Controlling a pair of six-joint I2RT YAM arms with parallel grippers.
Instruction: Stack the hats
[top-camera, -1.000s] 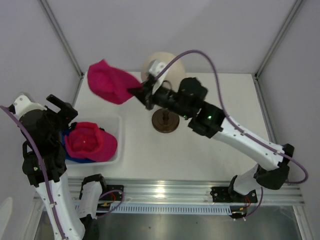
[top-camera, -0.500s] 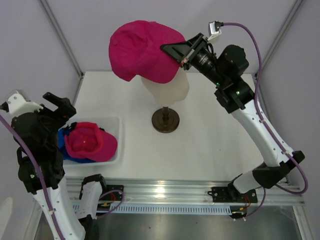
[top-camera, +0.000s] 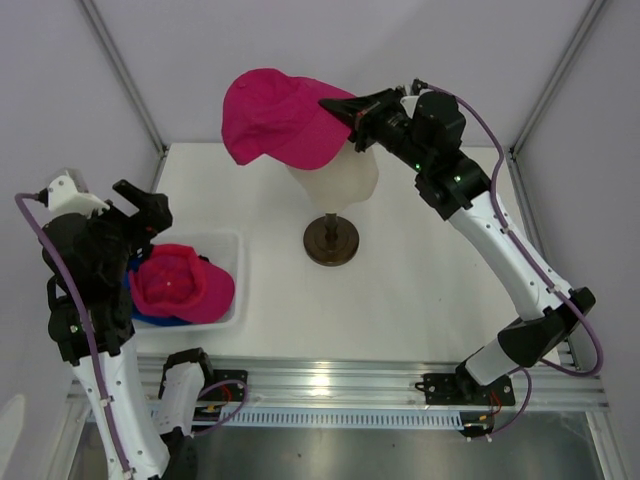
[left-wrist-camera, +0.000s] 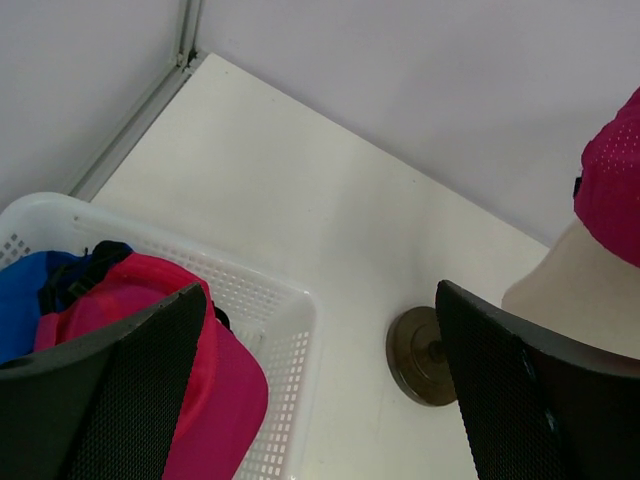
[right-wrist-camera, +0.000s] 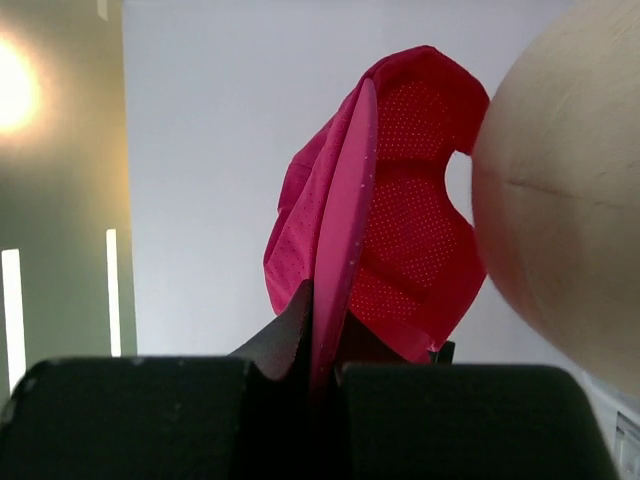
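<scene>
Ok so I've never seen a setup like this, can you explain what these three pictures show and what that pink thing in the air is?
Two robot arms stand at a white table. One picture looks down from above; the other two come from cameras on each wrist. The right gripper is shut on a pink cap, holding it over a cream mannequin head on a brown stand. The left gripper is open and empty, near a white basket that holds a second pink cap on a blue cap.

Hat over mannequin head, basket left
</scene>
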